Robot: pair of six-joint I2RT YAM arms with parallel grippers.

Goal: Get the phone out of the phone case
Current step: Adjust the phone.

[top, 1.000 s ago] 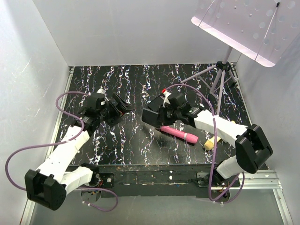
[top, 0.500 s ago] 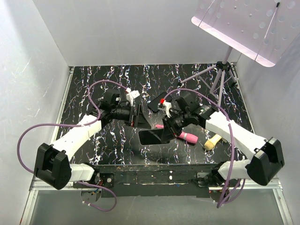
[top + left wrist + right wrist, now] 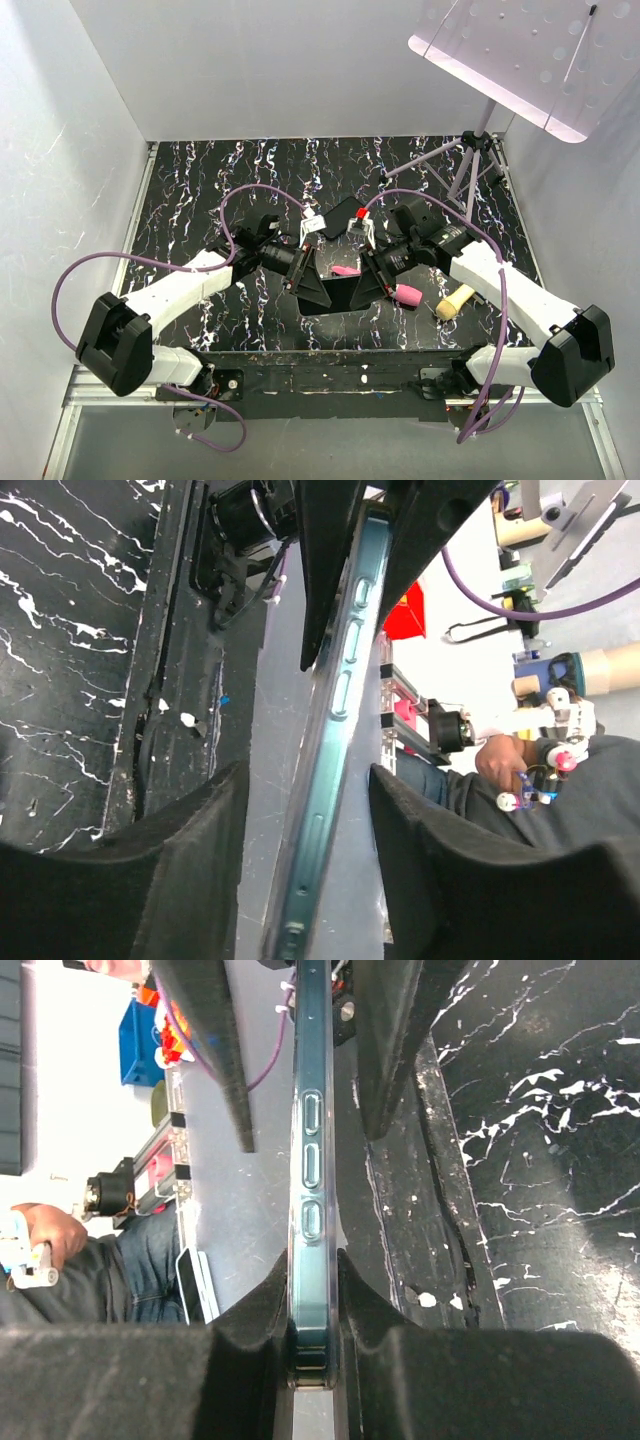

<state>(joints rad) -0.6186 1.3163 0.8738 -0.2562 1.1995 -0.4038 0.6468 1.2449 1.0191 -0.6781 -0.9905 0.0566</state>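
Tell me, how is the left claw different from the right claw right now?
The right claw is squeezed shut on the phone, its fingers pressing both sides. The left claw is open, with gaps between its fingers and the phone. The right claw reaches the phone from the right, the left claw from the left. Both have black padded fingers set around the same phone's edge.

Top view: high overhead, looking down. Wrist views: close, opposed, both on phone [image 3: 333,695] edge.
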